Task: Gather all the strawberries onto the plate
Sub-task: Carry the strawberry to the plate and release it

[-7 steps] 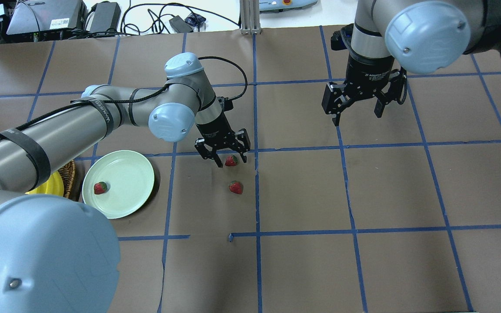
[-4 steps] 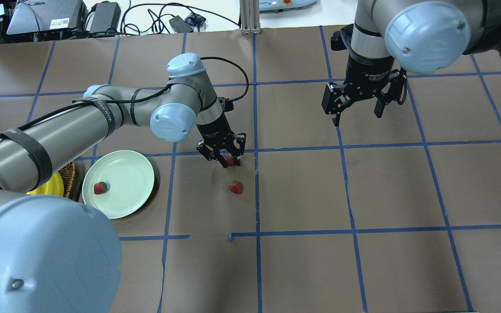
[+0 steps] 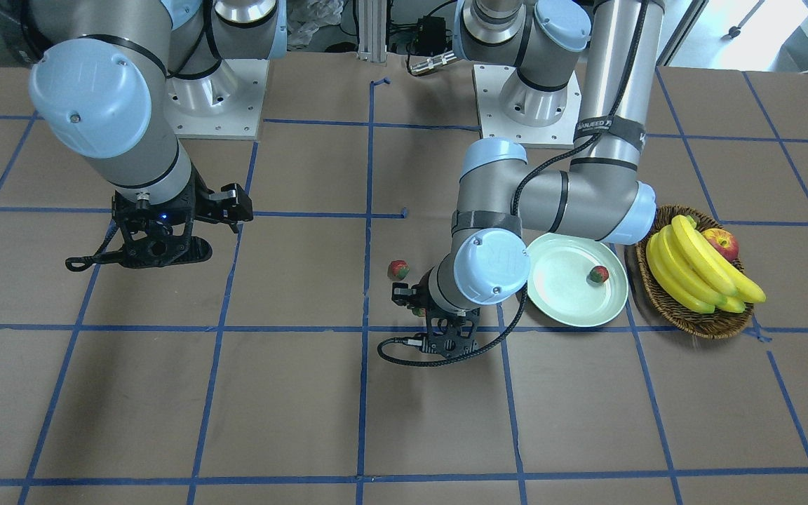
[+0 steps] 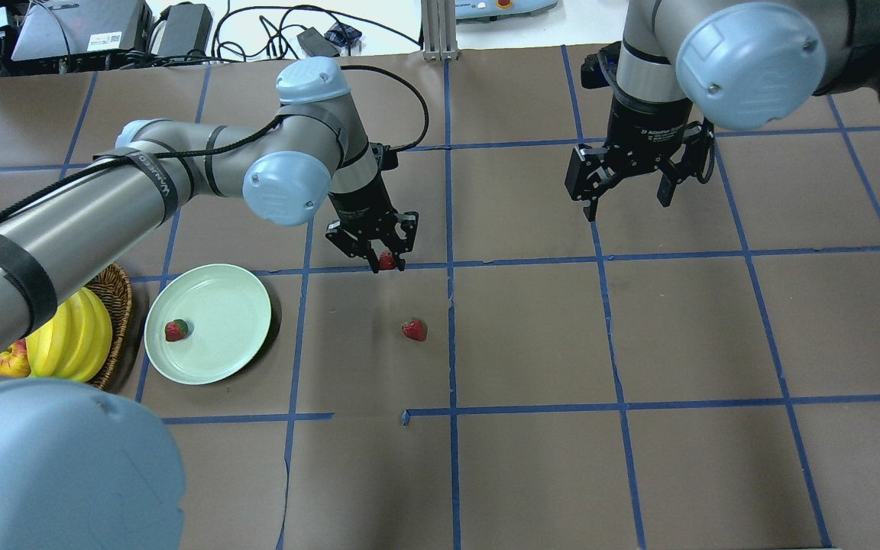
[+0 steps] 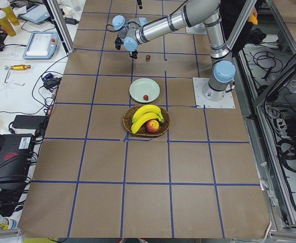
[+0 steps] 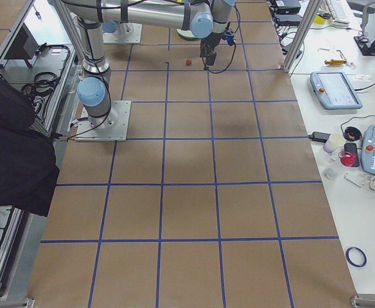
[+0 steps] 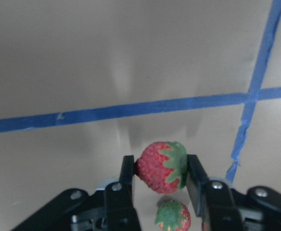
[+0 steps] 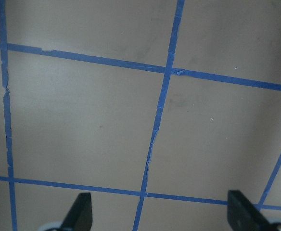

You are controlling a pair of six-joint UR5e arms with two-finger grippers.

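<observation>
Strawberry (image 7: 162, 166) clamped in left gripper (image 4: 385, 263), held just above table (image 4: 562, 344); right gripper (image 4: 629, 206) spread wide apart.

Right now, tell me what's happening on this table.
The left claw is shut on a strawberry, holding it above the table. A second strawberry already lies on the plate. A third strawberry sits on the table, apart from the plate. The right claw hangs open, holding nothing.
</observation>
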